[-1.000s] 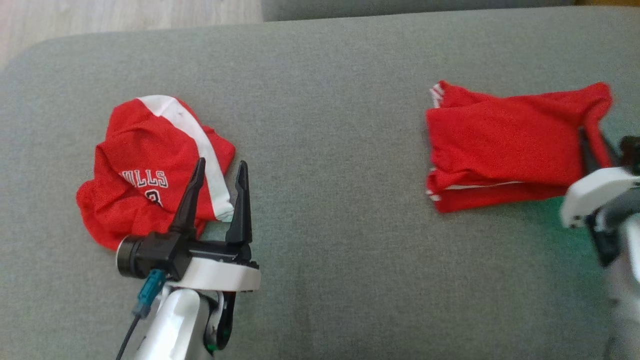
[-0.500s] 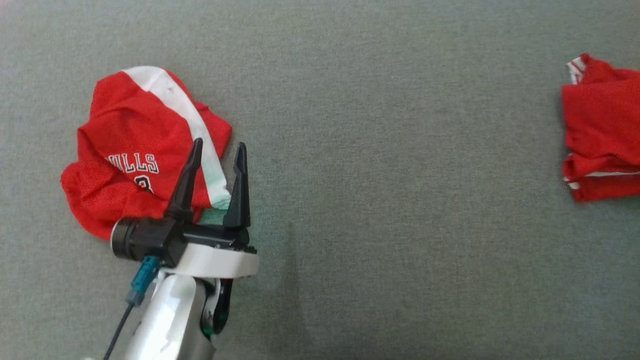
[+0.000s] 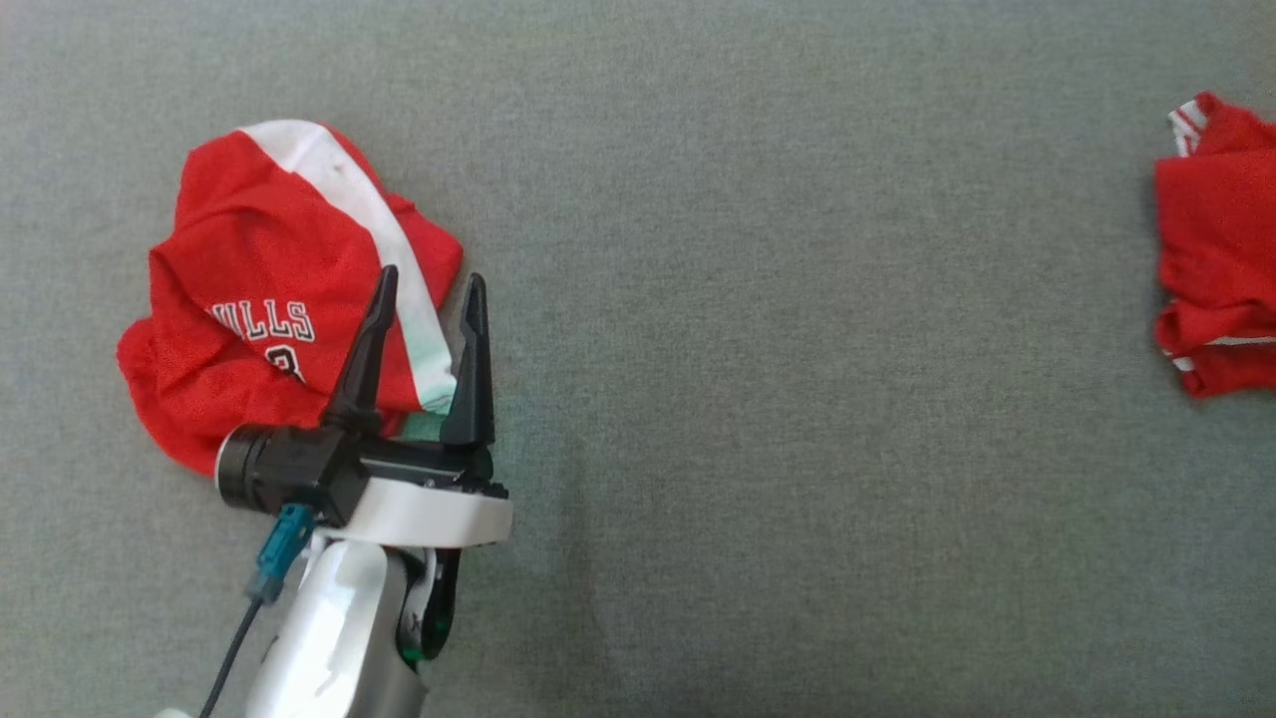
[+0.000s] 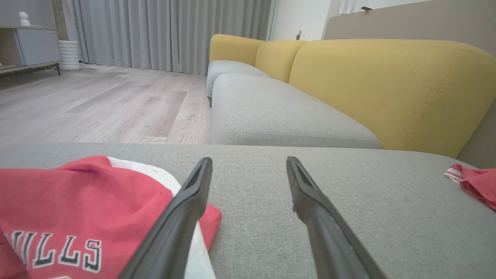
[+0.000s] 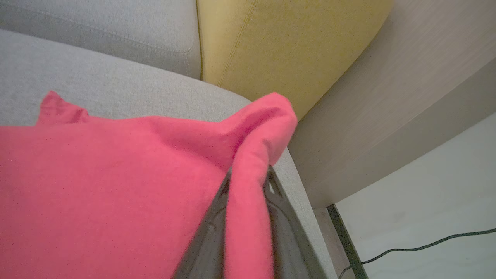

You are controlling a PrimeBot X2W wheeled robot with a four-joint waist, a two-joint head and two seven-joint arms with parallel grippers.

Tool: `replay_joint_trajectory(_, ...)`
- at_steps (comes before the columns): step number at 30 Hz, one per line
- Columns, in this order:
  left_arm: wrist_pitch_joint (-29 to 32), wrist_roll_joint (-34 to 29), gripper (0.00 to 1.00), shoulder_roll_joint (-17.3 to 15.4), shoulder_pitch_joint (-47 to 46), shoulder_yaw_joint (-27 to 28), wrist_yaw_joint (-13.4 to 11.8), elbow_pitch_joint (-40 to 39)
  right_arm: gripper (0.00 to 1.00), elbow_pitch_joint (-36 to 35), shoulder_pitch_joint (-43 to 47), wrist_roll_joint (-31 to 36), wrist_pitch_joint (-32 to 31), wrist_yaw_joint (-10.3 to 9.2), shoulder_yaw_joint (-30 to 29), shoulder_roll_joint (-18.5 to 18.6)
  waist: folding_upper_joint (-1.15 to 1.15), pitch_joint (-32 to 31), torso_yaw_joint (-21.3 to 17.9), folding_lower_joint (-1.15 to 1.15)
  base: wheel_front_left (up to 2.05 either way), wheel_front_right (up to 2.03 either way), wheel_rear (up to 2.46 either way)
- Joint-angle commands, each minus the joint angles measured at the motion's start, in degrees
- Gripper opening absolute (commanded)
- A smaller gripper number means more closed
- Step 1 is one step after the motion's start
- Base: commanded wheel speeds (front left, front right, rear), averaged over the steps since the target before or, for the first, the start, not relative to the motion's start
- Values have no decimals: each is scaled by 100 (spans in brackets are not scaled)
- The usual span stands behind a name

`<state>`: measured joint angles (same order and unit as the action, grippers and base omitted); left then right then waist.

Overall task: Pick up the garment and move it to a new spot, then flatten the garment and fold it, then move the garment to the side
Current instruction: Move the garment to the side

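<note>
Red cloth is lying in two places on the grey sofa seat (image 3: 778,399), and the two heaps are telling rather different stories. Far over at the robot's right, the folded red garment (image 3: 1221,249) is resting in a squared-off stack with its white-trimmed edges lined up, close to the seat's end by the yellow backrest (image 5: 279,50). From where I am standing, it is looking as though the lifting, flattening and folding are done and the last step, shifting it aside, is finishing. The right fingers (image 5: 285,240) are sitting close together on a raised ridge of that garment's cloth, pinching it between them, so the letting-go is not done yet. Well apart from all this, at the robot's left, a crumpled red jersey (image 3: 259,259) with a white stripe and lettering is lying in a heap, not flattened at all. The left fingers (image 3: 469,369) are standing wide apart and holding nothing, hovering at the jersey's near right edge, one of them over the white stripe. I am guessing that the jersey is waiting for the same treatment, every step of it.
</note>
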<state>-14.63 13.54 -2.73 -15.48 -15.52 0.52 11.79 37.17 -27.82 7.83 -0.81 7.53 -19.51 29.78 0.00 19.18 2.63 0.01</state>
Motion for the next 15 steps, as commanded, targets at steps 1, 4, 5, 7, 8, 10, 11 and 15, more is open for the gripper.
replay_joint_trajectory(1, -37, -37, 100, -15, -143, 150, -14, -152, 100, -237, -54, 23, 88, -4, 3, 90, 0, -96, -17, -1, 0, 0, 0)
replay_joint_trajectory(4, -37, 20, 100, -15, -97, 115, -42, -140, 100, -419, 18, 79, 150, -4, -103, -75, 0, -263, -32, -1, 0, 0, 0)
replay_joint_trajectory(5, -37, 38, 100, -15, -83, 102, -51, -143, 100, -499, 53, 83, 174, -4, -126, -136, 0, -324, -33, -1, 0, 0, 0)
replay_joint_trajectory(7, -37, 75, 100, -15, -42, 85, -75, -144, 100, -686, 126, 43, 225, -4, -189, -289, 0, -464, -36, -1, 0, 0, 0)
replay_joint_trajectory(8, -37, 94, 100, -15, -14, 80, -89, -145, 100, -790, 183, 26, 252, -4, -190, -377, 0, -543, -35, -1, 0, 0, 0)
replay_joint_trajectory(10, -37, 131, 100, -15, 56, 75, -118, -143, 100, -1018, 331, -6, 285, -4, -115, -575, 0, -710, -29, -1, 0, 0, 0)
replay_joint_trajectory(11, -37, 146, 100, -15, 99, 78, -131, -134, 100, -1159, 394, -39, 294, -4, -66, -699, 0, -794, -29, -1, 0, 0, 0)
replay_joint_trajectory(15, -37, 182, 100, -15, 234, 105, -169, -126, 100, -1670, 611, -219, 349, -4, 56, -1084, 0, -1031, -27, -1, 0, 0, 0)
